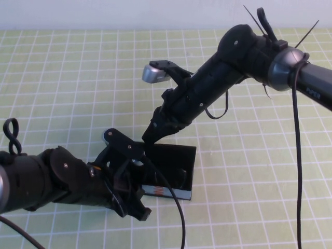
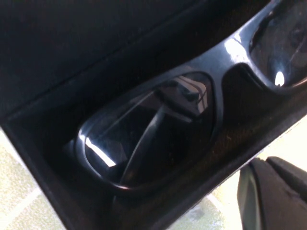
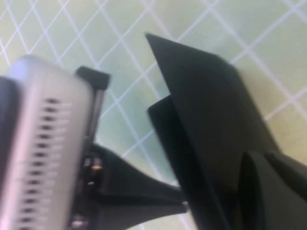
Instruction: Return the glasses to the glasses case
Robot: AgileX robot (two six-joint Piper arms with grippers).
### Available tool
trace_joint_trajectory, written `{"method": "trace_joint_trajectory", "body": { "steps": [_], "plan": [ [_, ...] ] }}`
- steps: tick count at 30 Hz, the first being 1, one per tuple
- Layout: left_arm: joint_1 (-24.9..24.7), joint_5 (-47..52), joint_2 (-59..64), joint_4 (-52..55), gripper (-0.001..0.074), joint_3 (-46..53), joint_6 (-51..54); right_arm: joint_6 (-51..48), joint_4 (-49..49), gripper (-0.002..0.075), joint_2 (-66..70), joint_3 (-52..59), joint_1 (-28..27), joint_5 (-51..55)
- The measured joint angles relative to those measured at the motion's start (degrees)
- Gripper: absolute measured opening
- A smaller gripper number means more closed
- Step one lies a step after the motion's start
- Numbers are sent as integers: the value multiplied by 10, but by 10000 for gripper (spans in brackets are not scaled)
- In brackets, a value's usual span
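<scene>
The left gripper (image 1: 136,205) sat lowest in the frame, by the glasses case (image 1: 188,171); its grip could not be told. The glasses (image 2: 158,129) lay inside already. The right gripper (image 1: 151,134) pushed the lid (image 3: 211,120), which probably still needed closing.

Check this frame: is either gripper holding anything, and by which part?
The right gripper pushes the glasses case lid without holding it. The left gripper sits at the case's front; no hold shows. The glasses lie inside.
</scene>
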Motion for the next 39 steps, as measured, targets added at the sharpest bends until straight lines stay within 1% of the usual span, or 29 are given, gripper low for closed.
{"method": "trace_joint_trajectory", "body": {
  "steps": [5,12,14,18,21,23,27,30,32,35,39],
  "plan": [
    [0,0,0,-1,-4,0,0,29,-35,-17,-12,5,20,1],
    [0,5,0,-1,-4,0,2,39,-50,-17,-13,77,33,1],
    [0,16,0,-1,-4,0,17,39,-55,-17,-13,91,33,1],
    [0,85,0,16,-4,0,74,39,-55,-17,-13,96,33,1],
    [0,163,-4,83,-4,-7,77,39,-55,-17,-13,96,33,1],
    [0,214,-11,149,-4,-25,43,39,-55,-17,-13,96,33,1],
    [0,341,-31,343,-4,-92,-107,39,-71,-17,-24,96,30,1],
    [0,441,-48,471,-4,-154,-213,47,-100,-17,-48,96,19,1],
    [0,482,-67,536,-4,-189,-263,53,-119,-17,-71,96,10,1],
    [0,505,-109,593,-4,-235,-318,74,-151,-17,-123,96,-2,1],
    [0,476,-186,592,-4,-255,-380,124,-226,-17,-198,96,-9,6]
  ]
}}
